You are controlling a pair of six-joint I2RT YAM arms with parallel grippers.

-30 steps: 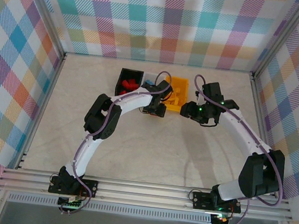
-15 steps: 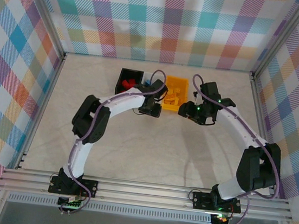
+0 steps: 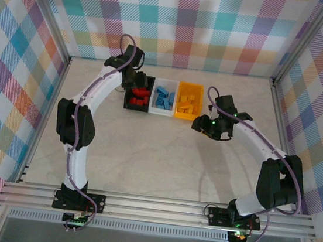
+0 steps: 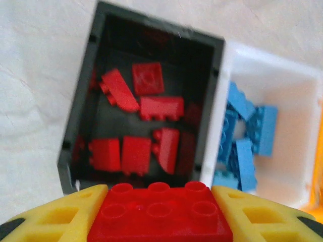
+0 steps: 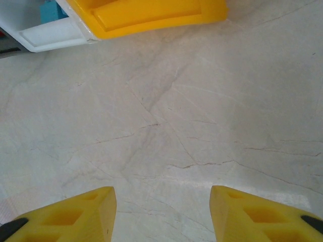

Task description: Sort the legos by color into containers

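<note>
Left wrist view: my left hand [image 4: 159, 228] pinches a red studded plastic brick [image 4: 159, 209] over the near rim of the black rectangular plastic bin [image 4: 75, 131] holding red bricks [image 4: 146, 108]. The white plastic bin [image 4: 298, 171] with blue bricks [image 4: 242, 156] touches its right wall. My right hand [image 5: 161, 217] is spread, empty, over bare tabletop [image 5: 166, 126], with the yellow-orange plastic bin [image 5: 151, 15] edge ahead.

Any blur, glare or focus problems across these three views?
Left wrist: the red brick held in the left pincer is fairly sharp, while the black bin and white bin behind it look soft, the white one washed out. Right wrist: the table shows crisp veins, with a faint patch of glare at the lower right. Top external: light is even, nothing blurred.
</note>
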